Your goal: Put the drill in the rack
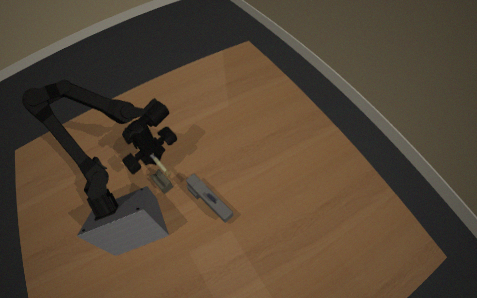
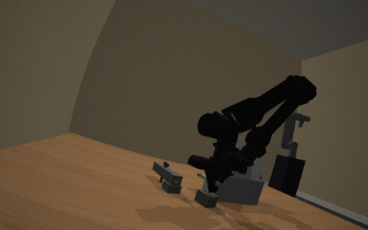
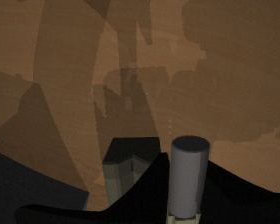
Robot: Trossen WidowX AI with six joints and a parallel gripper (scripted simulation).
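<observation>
My gripper point(image 1: 152, 155) point(image 2: 214, 186) point(image 3: 176, 159) is shut on the drill point(image 1: 160, 164) point(image 2: 200, 176) point(image 3: 189, 170), a slim rod with a grey cylindrical end and a pale yellowish part. The drill is out of the grey holder and held in the air above and beside the rack. The rack point(image 1: 159, 182) point(image 2: 204, 198) point(image 3: 117, 181) is a small grey-green block with a V groove, left of the drill in the wrist view. The long grey holder point(image 1: 220, 208) point(image 2: 167, 174) stands apart from the gripper. Its dark key point(image 1: 212, 198) point(image 2: 166, 164) is on top.
The arm's grey base block point(image 1: 124, 225) point(image 2: 240, 191) stands close to the rack. The holder rests on a small foot block point(image 2: 171, 187). The wooden table point(image 1: 294, 165) point(image 2: 76, 181) bears them all. Another grey arm on a dark pedestal point(image 2: 286, 174) stands behind, off the table.
</observation>
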